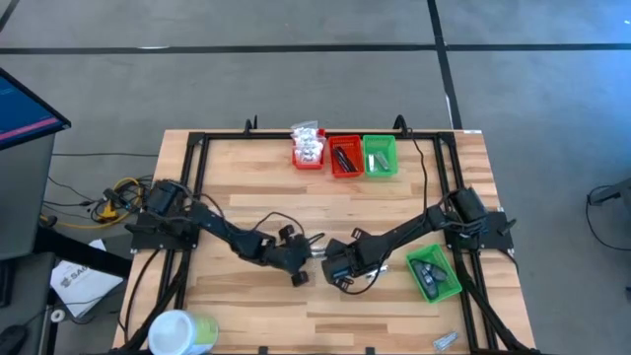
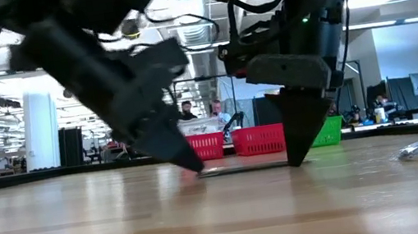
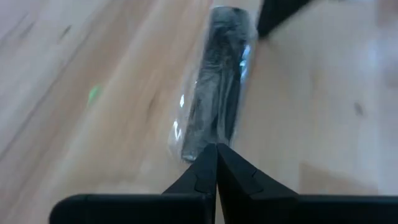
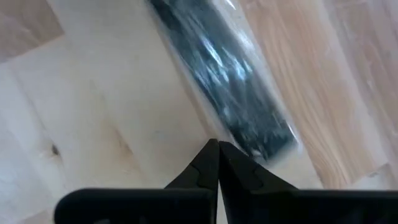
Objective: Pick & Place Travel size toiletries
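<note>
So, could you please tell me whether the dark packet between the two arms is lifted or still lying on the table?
Lying flat on the table. The dark packet rests on the wood, with both grippers' shut fingers at its ends.

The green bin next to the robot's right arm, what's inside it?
Inside the green plastic bin by the table's right edge lie dark slim items in a small heap. How many there are, and whether more hides underneath them, cannot be seen from above.

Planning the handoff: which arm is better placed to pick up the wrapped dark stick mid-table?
Either, roughly. The left gripper and right gripper, both shut, sit at opposite ends of the wrapped dark stick. Perhaps right, being nearer the green bin.
</note>
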